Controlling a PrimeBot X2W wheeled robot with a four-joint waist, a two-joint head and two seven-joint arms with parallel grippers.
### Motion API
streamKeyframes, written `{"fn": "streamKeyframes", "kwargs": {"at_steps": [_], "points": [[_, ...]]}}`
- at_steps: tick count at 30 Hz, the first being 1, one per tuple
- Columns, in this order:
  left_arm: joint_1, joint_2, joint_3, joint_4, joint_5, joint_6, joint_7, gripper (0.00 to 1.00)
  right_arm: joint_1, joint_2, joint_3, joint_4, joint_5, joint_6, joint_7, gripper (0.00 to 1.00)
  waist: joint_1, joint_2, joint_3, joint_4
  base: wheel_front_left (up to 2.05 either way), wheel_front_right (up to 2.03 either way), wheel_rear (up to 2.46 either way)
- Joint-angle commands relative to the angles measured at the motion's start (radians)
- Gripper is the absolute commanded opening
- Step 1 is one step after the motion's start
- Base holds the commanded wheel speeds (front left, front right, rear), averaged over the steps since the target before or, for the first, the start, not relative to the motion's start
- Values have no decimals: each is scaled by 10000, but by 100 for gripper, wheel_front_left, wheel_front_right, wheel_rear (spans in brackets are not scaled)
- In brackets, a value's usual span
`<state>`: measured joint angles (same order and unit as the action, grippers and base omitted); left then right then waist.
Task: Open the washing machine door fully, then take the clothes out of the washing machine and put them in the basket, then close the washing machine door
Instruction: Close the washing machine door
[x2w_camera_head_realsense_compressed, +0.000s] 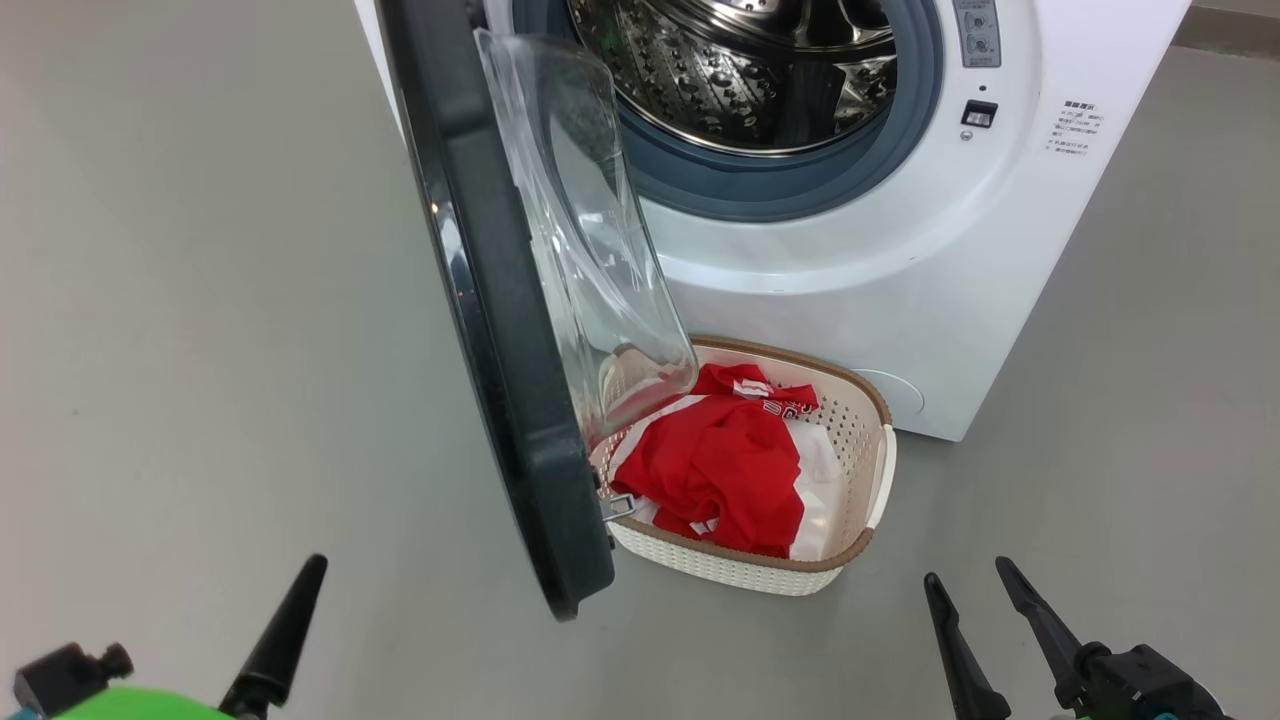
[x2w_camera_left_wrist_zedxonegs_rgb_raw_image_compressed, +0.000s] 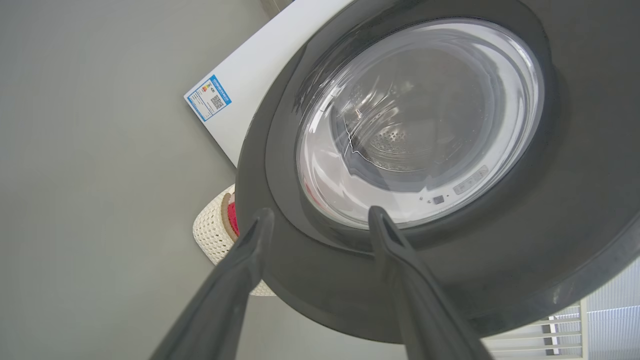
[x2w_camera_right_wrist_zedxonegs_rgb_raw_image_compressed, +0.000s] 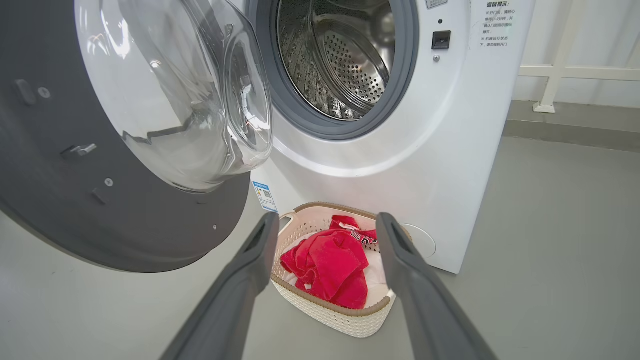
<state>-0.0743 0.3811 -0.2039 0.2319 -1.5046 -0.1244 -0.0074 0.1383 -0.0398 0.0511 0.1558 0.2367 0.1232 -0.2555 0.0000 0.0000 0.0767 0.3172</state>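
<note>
The washing machine (x2w_camera_head_realsense_compressed: 900, 300) stands ahead of both grippers, and no garments show in its steel drum (x2w_camera_head_realsense_compressed: 740, 80). The washing machine door (x2w_camera_head_realsense_compressed: 500, 400), swung wide just ahead of the left gripper (x2w_camera_left_wrist_zedxonegs_rgb_raw_image_compressed: 320, 214), looks rigid, heavy and glossy. A push on the black rim near its free edge seems safer than one on the glass bowl. Beyond the right gripper (x2w_camera_right_wrist_zedxonegs_rgb_raw_image_compressed: 327, 220) sits the basket (x2w_camera_head_realsense_compressed: 880, 470), holding the soft, light clothes (x2w_camera_head_realsense_compressed: 720, 470). Both grippers are spread and hold nothing. The grey floor (x2w_camera_head_realsense_compressed: 200, 300) looks smooth; a white railing (x2w_camera_right_wrist_zedxonegs_rgb_raw_image_compressed: 550, 75) lines the far wall.
</note>
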Motion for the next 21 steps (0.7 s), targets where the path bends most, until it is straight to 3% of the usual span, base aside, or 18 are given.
{"fn": "streamKeyframes", "kwargs": {"at_steps": [1,9,14,17,21], "points": [[-141,333,250,-172,268,-63,-278,100,-272,-104,287,-218,-24,75,-63,100,0,0,-4,0,0,0,0],[-117,796,-1054,131,1392,-63,-2238,100,-317,-104,313,-220,-23,75,-63,100,0,0,29,2,0,0,0],[-148,750,-1067,548,2403,-63,-2532,100,-355,-104,301,-194,2,75,-63,100,0,0,43,-9,0,0,0],[-51,500,-541,673,3724,-63,-2539,100,-353,-104,290,-177,6,75,-63,100,0,0,33,-7,0,0,0],[173,146,-152,752,6355,-63,-2541,100,-341,-104,294,-159,10,75,-63,100,0,0,7,0,0,0,0]]}}
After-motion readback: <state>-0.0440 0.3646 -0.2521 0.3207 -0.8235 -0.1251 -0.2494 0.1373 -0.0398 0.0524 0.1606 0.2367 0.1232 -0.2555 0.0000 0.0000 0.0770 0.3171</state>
